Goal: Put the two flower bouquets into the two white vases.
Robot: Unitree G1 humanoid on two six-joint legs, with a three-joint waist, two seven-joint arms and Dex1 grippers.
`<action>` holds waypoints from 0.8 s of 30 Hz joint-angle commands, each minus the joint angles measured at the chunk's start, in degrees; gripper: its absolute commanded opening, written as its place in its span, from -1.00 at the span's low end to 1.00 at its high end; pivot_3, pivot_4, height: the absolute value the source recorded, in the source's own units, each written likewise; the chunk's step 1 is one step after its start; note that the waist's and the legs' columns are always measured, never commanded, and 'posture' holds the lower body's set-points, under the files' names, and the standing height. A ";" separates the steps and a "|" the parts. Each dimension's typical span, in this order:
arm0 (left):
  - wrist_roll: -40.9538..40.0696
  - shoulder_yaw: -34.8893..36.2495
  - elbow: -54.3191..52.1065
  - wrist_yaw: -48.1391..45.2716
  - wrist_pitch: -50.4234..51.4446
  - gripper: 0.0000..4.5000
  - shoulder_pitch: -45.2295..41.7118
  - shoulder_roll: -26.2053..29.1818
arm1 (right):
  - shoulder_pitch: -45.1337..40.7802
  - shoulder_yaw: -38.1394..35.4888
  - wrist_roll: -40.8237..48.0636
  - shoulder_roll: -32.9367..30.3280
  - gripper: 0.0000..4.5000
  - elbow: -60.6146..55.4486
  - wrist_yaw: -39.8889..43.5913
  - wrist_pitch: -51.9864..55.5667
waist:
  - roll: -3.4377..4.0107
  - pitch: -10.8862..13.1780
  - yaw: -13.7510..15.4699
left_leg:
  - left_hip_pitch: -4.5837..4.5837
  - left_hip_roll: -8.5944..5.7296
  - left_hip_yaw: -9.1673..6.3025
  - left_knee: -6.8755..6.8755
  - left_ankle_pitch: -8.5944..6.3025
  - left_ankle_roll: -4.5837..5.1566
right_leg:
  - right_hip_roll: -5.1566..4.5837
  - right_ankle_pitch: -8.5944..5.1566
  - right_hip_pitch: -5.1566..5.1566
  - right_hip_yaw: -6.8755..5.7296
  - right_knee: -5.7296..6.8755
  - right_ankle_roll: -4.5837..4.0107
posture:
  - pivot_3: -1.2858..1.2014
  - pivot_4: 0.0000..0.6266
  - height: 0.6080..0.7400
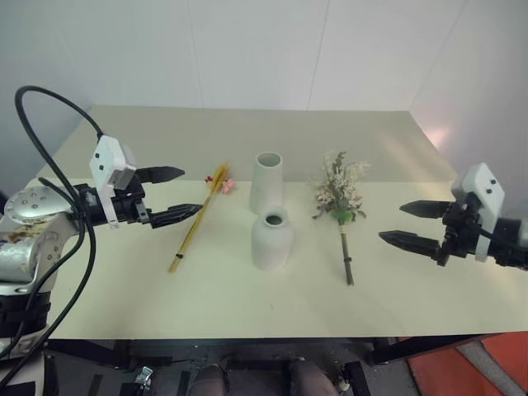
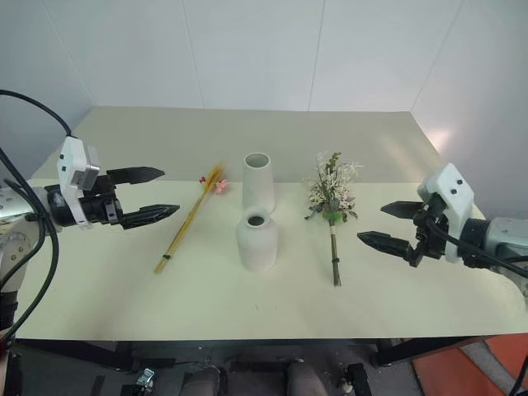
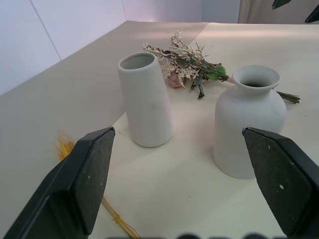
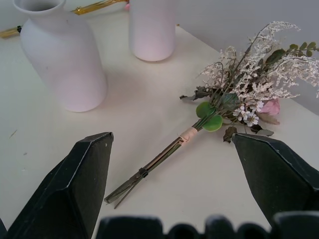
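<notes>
**Two bouquets flat on the table, two vases upright and empty**

A tall tapered matte white vase [image 1: 267, 181] stands just behind a shorter rounded narrow-necked white vase [image 1: 271, 239]. Left of them, a slim yellow-orange straw bouquet [image 1: 198, 217] lies diagonally, red and pink blooms farthest. Right, a bushy pale dried bouquet [image 1: 340, 206] lies with its dark stem nearest.

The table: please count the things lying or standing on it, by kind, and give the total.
White vases: 2, a tall tapered vase and a shorter narrow-necked vase, both upright.
Flower bouquets: 2, a slim yellow-orange bouquet and a bushy pale bouquet, both lying flat on the table.
Total: 4
</notes>
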 commanded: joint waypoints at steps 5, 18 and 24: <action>-1.43 3.41 -2.06 0.27 0.00 0.98 1.14 1.61 | -1.42 -0.52 -0.68 -1.02 1.00 0.26 0.71 -0.93 | 0.00 0.00 -0.03 | -0.03 0.00 0.00 0.00 0.00 0.00 | -0.01 0.00 -0.03 0.00 0.00 0.00 | 0.03 -0.52 1.00; -2.07 2.59 -2.59 0.15 -1.34 0.98 -0.25 -0.15 | -13.58 11.03 -1.81 2.97 1.00 0.79 -7.68 11.64 | 0.00 0.00 -0.39 | 0.02 0.00 0.01 0.00 0.00 0.00 | 0.00 0.01 -0.04 0.01 0.03 -0.01 | 0.03 -0.52 1.00; -2.30 2.20 -2.92 -0.26 -1.71 0.98 -0.76 -0.70 | -27.82 18.92 -2.79 10.04 1.00 7.81 -15.26 28.34 | 0.00 0.00 -0.23 | -0.10 -0.01 0.01 0.00 0.00 0.00 | 0.00 0.01 -0.10 0.02 0.02 -0.02 | 0.03 -0.52 1.00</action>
